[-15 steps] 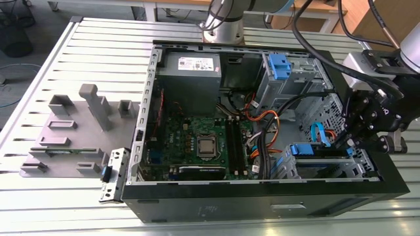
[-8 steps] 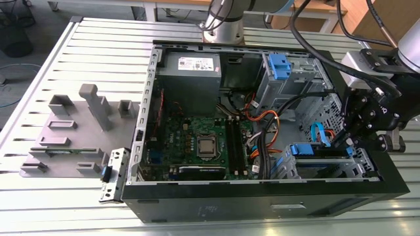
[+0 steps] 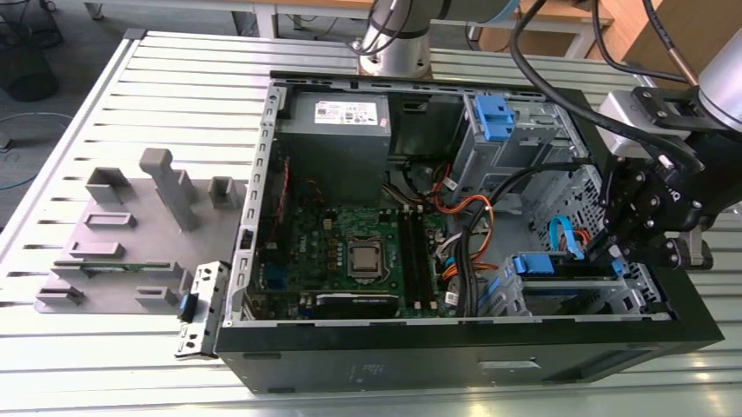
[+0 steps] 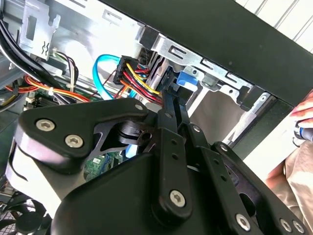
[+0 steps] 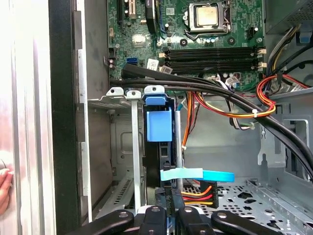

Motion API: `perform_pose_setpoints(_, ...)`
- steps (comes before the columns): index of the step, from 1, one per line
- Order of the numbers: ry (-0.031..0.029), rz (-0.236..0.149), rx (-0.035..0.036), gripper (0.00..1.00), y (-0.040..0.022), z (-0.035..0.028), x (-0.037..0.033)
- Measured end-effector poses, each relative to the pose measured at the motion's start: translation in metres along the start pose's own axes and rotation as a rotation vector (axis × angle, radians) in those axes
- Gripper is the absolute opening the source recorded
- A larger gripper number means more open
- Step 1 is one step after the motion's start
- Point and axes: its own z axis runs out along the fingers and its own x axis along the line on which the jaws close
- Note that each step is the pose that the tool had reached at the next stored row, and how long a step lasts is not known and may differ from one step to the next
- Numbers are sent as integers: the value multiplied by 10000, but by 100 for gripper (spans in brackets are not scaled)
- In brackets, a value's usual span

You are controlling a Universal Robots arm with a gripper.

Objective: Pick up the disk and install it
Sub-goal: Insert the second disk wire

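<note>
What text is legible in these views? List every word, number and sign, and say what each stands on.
Nothing can be quoted; all print is too small or blurred.
white sticker on the power-supply box: dark print with a red mark, unreadable.
motherboard: white markings, unreadable.
processor: faint markings, unreadable.
disk: its blue tab shows no print.

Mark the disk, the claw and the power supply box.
disk (image 5: 159, 125): first wrist view, on its blue handle tab.
claw (image 5: 168, 211): first wrist view, midway between the fingertips.
power supply box (image 3: 336, 122): exterior view, on its grey top face below the sticker.
</note>
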Motion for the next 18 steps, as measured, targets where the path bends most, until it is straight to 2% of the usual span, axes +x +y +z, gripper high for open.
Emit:
perform_pose_setpoints(8, 20, -1, 1, 16, 2, 1, -18)
perform_pose_setpoints(14, 93, 2, 5, 16, 7, 0, -18)
perform_pose_setpoints(18, 99, 1, 5, 16, 14, 1, -19)
